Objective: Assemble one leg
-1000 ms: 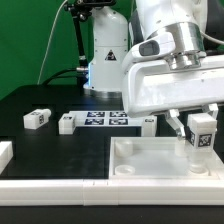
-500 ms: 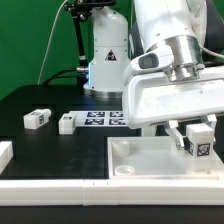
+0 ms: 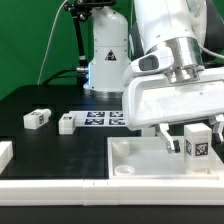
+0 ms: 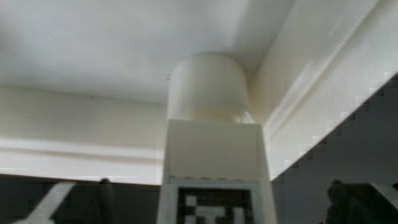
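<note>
The black worktop (image 3: 40, 100) fills the scene, with a green backdrop (image 3: 25, 40) behind it. The white arm (image 3: 175, 85) bulks over the exterior view's right half, its broad housing hiding the far end of the marker board (image 3: 100, 119) and whatever lies beyond. Behind the board stands a white robot base (image 3: 105, 55).

Just behind a long white rail nearest the camera lies the large white panel (image 3: 140, 163), flat on the worktop with a raised rim. A further white part (image 3: 5, 152) shows at the exterior view's left edge, cut off by the frame.

The marker board carries a row of square black-and-white tags. Just beside its left end in the exterior view sits a loose leg (image 3: 67, 123), and another loose leg (image 3: 37, 118) lies farther left, apart from it. Each shows a tag face.

The end effector (image 3: 194, 143) holds its dark fingers (image 3: 171, 137) open around the leg, which stands upright on the panel's far right part. Its tag faces the camera. In the wrist view the leg (image 4: 217, 130) points its rounded end at the panel (image 4: 89, 60).
</note>
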